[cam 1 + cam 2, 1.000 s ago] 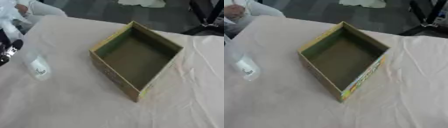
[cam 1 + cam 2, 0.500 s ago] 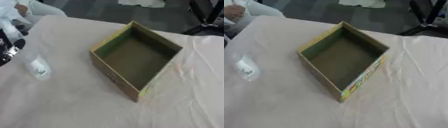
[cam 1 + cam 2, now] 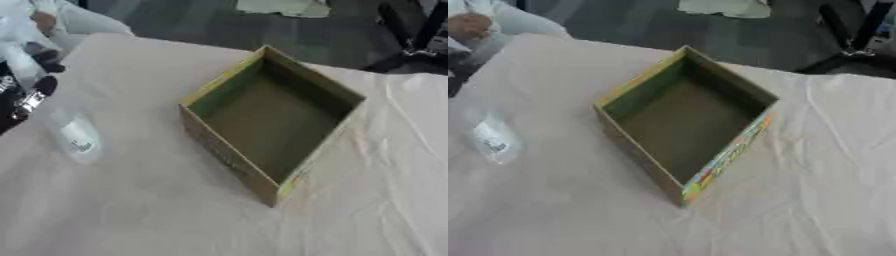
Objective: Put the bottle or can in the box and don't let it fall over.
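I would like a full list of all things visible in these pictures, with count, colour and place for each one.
Box: one, open top, olive-green inside, coloured print on one outer side, middle of the table, empty.
Bottle: one, clear with a white label, on the table left of the box, apart from it.
Tablecloth: one, beige, covers the table.
Pale object: one, on the dark floor beyond the table.
Left hand: one, black with silver, left edge, beside the bottle.

The left hand [image 3: 24,97] is cut off by the left edge near the table's [image 3: 157,210] left side; its fingers cannot be made out. The clear bottle [image 3: 77,137] beside it is blurred, its top lost against the cloth. The box's [image 3: 271,120] printed side is unreadable.
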Controlling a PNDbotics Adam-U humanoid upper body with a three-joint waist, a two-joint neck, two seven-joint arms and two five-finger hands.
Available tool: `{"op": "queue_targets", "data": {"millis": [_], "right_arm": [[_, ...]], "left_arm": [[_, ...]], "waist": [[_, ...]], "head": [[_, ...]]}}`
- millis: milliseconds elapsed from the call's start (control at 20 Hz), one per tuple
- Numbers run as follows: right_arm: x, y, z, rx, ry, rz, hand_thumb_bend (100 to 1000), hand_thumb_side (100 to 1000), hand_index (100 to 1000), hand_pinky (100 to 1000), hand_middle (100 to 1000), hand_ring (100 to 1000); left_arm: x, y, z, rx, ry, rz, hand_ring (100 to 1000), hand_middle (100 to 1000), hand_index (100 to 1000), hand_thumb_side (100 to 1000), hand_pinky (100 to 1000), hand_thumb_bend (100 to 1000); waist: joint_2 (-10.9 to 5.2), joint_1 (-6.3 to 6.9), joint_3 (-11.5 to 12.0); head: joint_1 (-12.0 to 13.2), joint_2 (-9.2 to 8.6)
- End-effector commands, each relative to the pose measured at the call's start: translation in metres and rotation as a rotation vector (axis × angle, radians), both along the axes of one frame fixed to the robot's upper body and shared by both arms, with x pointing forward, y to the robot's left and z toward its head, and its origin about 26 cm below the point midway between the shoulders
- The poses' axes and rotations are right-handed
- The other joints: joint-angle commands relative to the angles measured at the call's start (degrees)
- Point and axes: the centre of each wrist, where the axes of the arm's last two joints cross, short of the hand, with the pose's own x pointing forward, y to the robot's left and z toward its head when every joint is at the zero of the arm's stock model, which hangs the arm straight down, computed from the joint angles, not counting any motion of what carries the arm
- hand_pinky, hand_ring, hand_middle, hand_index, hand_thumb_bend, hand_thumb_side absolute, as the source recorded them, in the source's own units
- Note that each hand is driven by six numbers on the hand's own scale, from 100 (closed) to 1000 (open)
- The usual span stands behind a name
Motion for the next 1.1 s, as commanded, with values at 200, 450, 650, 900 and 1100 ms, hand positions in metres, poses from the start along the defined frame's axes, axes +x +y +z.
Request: {"op": "queue_targets", "data": {"millis": [200,450,650,900,1100], "right_arm": [[-0.0004,-0.0023,0.0051,-0.005,-0.008,-0.001,100,583,907,937,1000,1000],[-0.0003,-0.0024,0.0051,-0.003,-0.007,-0.002,100,582,908,937,1000,1000],[-0.0002,-0.0030,0.0055,-0.003,-0.010,-0.003,100,583,909,938,1000,1000],[0.0001,-0.0030,0.0060,-0.004,-0.010,0.000,100,583,910,938,1000,1000],[0.0002,-0.0032,0.0061,-0.003,-0.009,0.002,100,583,911,938,1000,1000]], "left_arm": [[-0.0005,-0.0016,0.0149,0.017,-0.023,-0.017,1000,1000,826,718,1000,241],[0.0015,-0.0055,0.0142,0.016,-0.010,-0.038,1000,1000,818,712,1000,223],[0.0024,-0.0073,0.0148,0.017,-0.004,-0.048,1000,1000,813,711,1000,219],[0.0035,-0.0086,0.0160,0.015,0.000,-0.053,1000,1000,809,710,1000,216],[0.0041,-0.0080,0.0152,0.013,0.005,-0.047,1000,1000,802,702,1000,190]], "waist": [[-0.88,0.36,0.1],[-0.86,0.35,0.0],[-0.83,0.41,-0.1],[-0.79,0.55,-0.3],[-0.80,0.61,-0.5]], "head": [[0.2,-0.62],[0.2,-0.58],[0.2,-0.67],[0.3,-0.76],[0.3,-0.78]]}}
